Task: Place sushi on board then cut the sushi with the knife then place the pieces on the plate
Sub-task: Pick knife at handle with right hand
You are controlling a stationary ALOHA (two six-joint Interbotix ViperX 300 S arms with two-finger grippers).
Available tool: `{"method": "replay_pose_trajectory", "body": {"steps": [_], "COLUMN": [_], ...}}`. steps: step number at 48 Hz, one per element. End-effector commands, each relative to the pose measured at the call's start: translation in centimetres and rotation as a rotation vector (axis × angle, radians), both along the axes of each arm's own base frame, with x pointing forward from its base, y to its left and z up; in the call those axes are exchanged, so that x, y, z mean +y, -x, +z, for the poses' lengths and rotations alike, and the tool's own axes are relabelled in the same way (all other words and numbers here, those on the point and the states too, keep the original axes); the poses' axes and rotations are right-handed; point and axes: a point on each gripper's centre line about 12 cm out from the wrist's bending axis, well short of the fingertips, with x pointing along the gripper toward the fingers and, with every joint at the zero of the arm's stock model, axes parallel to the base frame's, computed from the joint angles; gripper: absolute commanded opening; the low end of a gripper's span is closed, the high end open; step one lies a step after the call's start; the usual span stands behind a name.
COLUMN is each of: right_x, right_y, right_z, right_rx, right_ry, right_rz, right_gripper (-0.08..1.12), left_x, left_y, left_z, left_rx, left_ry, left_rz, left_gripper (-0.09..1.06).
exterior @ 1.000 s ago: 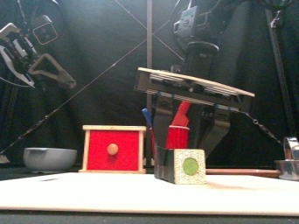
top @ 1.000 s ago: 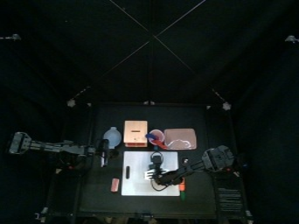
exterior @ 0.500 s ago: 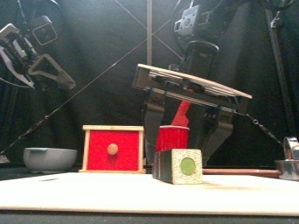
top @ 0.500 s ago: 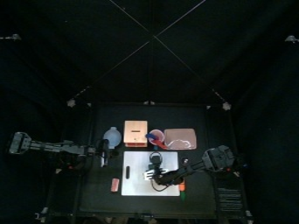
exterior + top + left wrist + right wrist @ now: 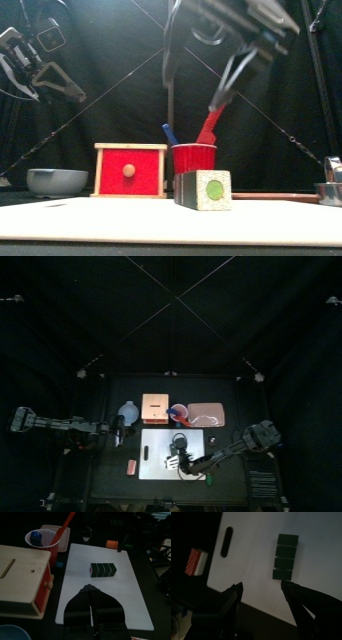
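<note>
Since a second earlier, the right gripper (image 5: 261, 585) had risen clear of the sushi roll (image 5: 203, 189), jaws spread, leaving it at the middle of the white cutting board (image 5: 127, 602); with the left gripper (image 5: 89, 588) pressed together and empty at the table's left edge, you risked tipping the unsteadied red cup (image 5: 195, 158) when drawing the red knife (image 5: 211, 122).

The right gripper (image 5: 262, 586) has gone up. A moment ago it hung low, right in front of the cup (image 5: 195, 158), and hid most of it. Now it is high up, near the top of the front view. The upper part of the cup shows now. The blue knife (image 5: 170, 134) and the red knife (image 5: 211, 122) in it show too. Seen from above, the gripper has slid back toward the front. It now sits over the front part of the board (image 5: 158, 471). The bend of its arm has moved a little to the right.
</note>
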Motion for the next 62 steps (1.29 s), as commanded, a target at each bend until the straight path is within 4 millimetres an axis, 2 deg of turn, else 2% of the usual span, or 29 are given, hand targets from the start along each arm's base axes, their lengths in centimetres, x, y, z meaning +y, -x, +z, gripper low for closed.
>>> {"method": "replay_pose_trajectory", "body": {"steps": [1,7,14,21,29,37,47,52,62], "right_x": [-0.3,-1.0,-4.9,-9.0,-12.2,-13.2,-14.3,-14.8,-16.8], "right_y": [0.6,1.3,2.1,2.5,1.2,-0.3,-2.4,-3.5,-3.6], "right_z": [5.0,8.0,11.5,13.2,14.2,13.6,11.3,10.1,7.2], "right_rx": [-0.073,-0.064,0.028,0.171,0.285,0.462,0.729,0.784,0.889], "right_ry": [0.020,0.093,0.255,0.358,0.417,0.464,0.454,0.421,0.389], "right_rz": [0.094,0.211,0.302,0.372,0.484,0.642,0.771,0.813,0.830], "right_gripper": [0.93,0.92,0.92,0.92,0.92,0.90,0.90,0.89,0.89], "left_x": [0.0,0.0,0.0,0.0,0.0,0.1,0.7,1.1,1.7], "left_y": [-0.3,-0.3,-0.1,0.1,0.1,0.1,0.1,0.2,0.3], "left_z": [0.4,0.4,0.2,-0.2,-0.2,-0.2,-0.3,-0.4,-0.8], "left_rx": [-0.012,-0.014,-0.006,0.005,0.005,0.005,0.016,0.026,0.053], "left_ry": [0.000,0.001,0.004,0.005,0.001,-0.014,-0.070,-0.093,-0.102], "left_rz": [-0.001,0.000,0.001,0.002,0.000,0.001,-0.002,0.007,0.025], "left_gripper": [-0.02,-0.02,-0.02,-0.02,-0.02,-0.02,-0.02,-0.02,-0.02]}}
